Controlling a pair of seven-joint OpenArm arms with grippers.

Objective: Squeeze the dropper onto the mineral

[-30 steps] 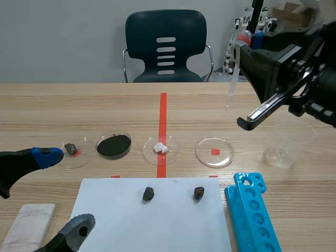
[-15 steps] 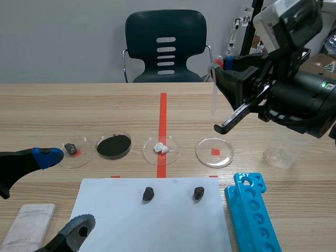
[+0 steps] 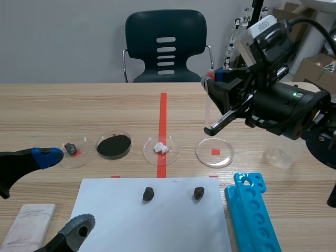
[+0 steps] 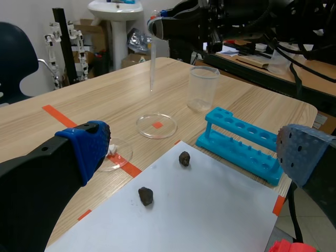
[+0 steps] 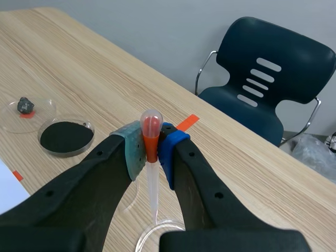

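**Scene view**
- Right gripper (image 3: 212,89): raised over the table, jaws clamped on the dropper.
- Dropper (image 3: 206,113): upright, red bulb on top. Its tip hangs near the 11 o'clock rim of the empty dish (image 3: 214,153), well apart from both minerals.
- White sheet (image 3: 157,226): bears the left mineral (image 3: 148,193) and the right mineral (image 3: 198,192).
- From the sheet's 10 to 12 o'clock: pebble dish (image 3: 73,152), black-powder dish (image 3: 114,146), white-crumb dish (image 3: 161,148).
- Blue rack (image 3: 253,215): at the sheet's 3 o'clock.
- Clear cup (image 3: 281,152): at the rack's 1 o'clock.
- Left gripper (image 3: 68,190): raised at the sheet's 9 o'clock, jaws wide apart, holding nothing.
- Pale block (image 3: 29,226): beside the left gripper.

**Left wrist view**
- Left gripper (image 4: 195,151): its fingers (image 4: 89,149) stand spread, with both minerals (image 4: 146,196) (image 4: 184,158) lying between and ahead of them.
- Rack (image 4: 244,144): at the right mineral's 3 o'clock.
- Dropper (image 4: 153,63): hangs beyond the empty dish (image 4: 156,125).

**Right wrist view**
- Right gripper (image 5: 151,149): pads pinch the dropper (image 5: 151,131) at its orange collar.
- Black-powder dish (image 5: 66,137): at the gripper's 9 o'clock.
- Pebble dish (image 5: 29,107): at the gripper's 10 o'clock.
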